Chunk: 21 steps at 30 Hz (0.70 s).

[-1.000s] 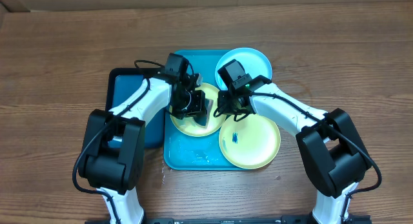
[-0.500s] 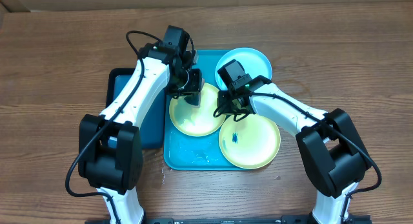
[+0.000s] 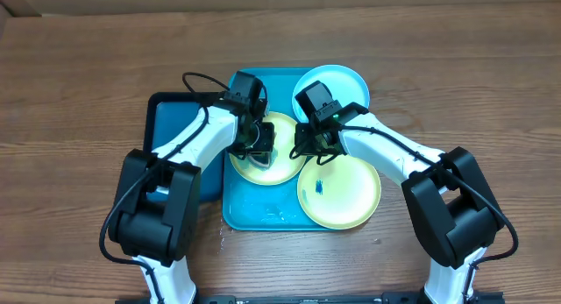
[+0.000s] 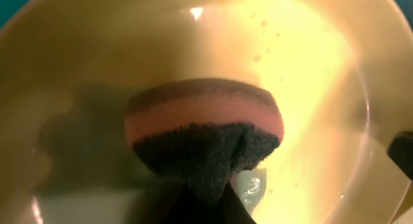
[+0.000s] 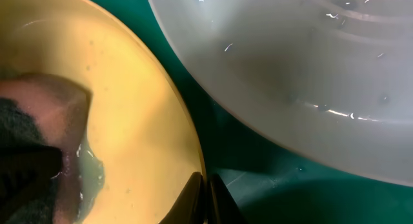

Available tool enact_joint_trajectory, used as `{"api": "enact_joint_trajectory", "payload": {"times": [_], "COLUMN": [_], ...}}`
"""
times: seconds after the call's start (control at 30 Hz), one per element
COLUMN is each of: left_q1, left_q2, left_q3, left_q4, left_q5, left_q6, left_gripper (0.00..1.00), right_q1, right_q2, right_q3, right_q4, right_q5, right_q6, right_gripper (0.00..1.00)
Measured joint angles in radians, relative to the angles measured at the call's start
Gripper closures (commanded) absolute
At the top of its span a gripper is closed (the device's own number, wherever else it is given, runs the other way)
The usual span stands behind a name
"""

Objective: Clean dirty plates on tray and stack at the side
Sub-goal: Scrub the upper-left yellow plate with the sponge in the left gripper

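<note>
Since half a second ago the left gripper point(image 3: 256, 144) has swung back from the far part of the yellow-green plate point(image 3: 285, 166) at the tray's left-centre toward the plate's near left. It presses its sponge point(image 4: 203, 124) into the wet, glossy dish, so scrubbing goes on and nothing looks stacked yet. Its jaws clamp the sponge, pink foam under a coarse dark pad. The right gripper point(image 3: 308, 150) is closed on that plate's thin rim. A light blue plate point(image 3: 337, 83) sits at the tray's far right corner and a smeared plate point(image 3: 346, 194) at its near right.
</note>
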<state>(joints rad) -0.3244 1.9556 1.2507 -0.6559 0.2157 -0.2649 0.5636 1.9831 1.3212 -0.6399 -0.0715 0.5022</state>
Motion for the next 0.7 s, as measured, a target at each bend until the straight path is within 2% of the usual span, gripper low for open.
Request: {"api": "enact_joint_trajectory", "payload": {"times": [0.2, 0.4, 0.53, 0.7], "left_q1": [0.004, 0.003, 0.003, 0.003], "left_q2": [-0.010, -0.008, -0.005, -0.003], "left_q3": [-0.029, -0.040, 0.000, 0.154], "left_q4": [0.043, 0.058, -0.016, -0.140], "left_q5": [0.069, 0.235, 0.307, 0.325], "left_q6": [-0.006, -0.006, -0.001, 0.020], "left_gripper": [0.96, 0.96, 0.96, 0.96], "right_q1": [-0.002, -0.002, -0.001, -0.001], "right_q2": [0.000, 0.000, 0.000, 0.000], "right_q3": [0.000, 0.000, 0.000, 0.000], "right_q4": [-0.004, -0.004, -0.002, 0.000], "right_q5": [0.003, 0.004, 0.001, 0.000], "right_q6": [0.000, -0.001, -0.001, 0.000], "right_gripper": [0.96, 0.96, 0.96, 0.96]}}
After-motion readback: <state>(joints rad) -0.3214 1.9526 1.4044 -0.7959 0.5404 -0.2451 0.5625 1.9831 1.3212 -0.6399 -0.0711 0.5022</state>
